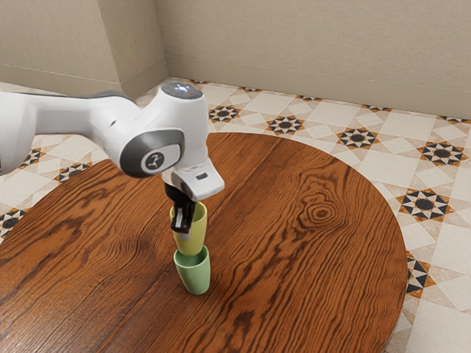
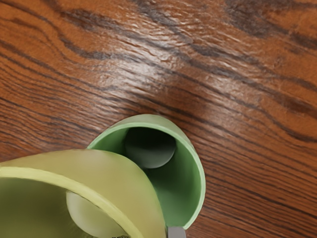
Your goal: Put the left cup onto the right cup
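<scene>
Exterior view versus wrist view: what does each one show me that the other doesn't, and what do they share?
Exterior view: the white arm, its black jaws clamped on the yellow cup by its rim, the tiled floor. Wrist view: a look down into both cups to their bottoms. Shared: the yellow cup above the green cup, on the wooden table.

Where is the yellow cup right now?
In the exterior view the yellow cup hangs upright in the gripper, near the middle of the table. It is directly over the green cup, with its base at that cup's rim.
</scene>
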Tool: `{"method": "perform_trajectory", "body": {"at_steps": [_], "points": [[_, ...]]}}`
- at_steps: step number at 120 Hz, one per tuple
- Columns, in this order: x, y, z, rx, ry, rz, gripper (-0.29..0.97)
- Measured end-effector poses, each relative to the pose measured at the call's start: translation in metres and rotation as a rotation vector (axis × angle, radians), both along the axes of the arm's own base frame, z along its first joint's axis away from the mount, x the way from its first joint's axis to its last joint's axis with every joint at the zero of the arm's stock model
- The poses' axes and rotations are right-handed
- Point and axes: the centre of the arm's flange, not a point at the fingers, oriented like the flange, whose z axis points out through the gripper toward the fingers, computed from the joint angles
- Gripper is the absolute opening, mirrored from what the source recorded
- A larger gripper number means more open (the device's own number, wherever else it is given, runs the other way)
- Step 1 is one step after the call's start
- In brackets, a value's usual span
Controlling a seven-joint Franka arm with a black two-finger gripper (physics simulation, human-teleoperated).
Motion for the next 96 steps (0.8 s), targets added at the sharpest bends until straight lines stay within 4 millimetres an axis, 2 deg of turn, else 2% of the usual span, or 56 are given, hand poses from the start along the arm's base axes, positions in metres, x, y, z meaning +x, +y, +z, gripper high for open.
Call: {"method": "perform_trajectory", "body": {"at_steps": [42, 96], "points": [[-0.002, -0.002, 0.001, 0.002, 0.001, 0.021, -0.11], [-0.012, -0.017, 0.005, 0.006, 0.010, 0.022, -0.11]]}}
